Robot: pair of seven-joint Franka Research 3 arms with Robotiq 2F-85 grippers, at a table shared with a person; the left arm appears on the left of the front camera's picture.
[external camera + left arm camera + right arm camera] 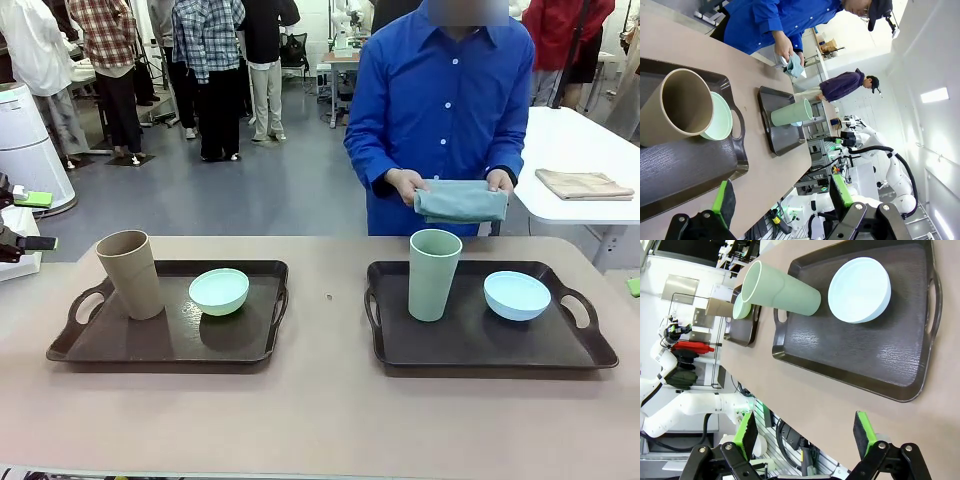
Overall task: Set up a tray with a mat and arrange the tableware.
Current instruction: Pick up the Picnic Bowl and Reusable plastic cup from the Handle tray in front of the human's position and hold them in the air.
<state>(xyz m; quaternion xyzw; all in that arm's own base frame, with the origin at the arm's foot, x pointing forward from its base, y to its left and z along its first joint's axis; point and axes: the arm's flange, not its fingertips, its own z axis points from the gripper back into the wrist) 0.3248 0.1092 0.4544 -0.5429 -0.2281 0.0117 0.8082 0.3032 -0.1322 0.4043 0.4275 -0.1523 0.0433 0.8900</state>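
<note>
tan cup — upright on near tray | mint bowl behind (partly hidden) | left claw spread wide

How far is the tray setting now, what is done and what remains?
Done: each tray carries a cup and bowl: tan cup, mint bowl on the left tray; sage cup, pale blue bowl on the right tray. In hand: the person holds a folded blue-grey mat. Remaining: no mat lies on either tray; left gripper and right gripper are open, empty.

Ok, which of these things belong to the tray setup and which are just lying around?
Job: left tray, tan cup, mint bowl, right tray, green cup, blue bowl, folded mat the person holds.
Lying about, it seems: tan cloth on the white side table.
</note>
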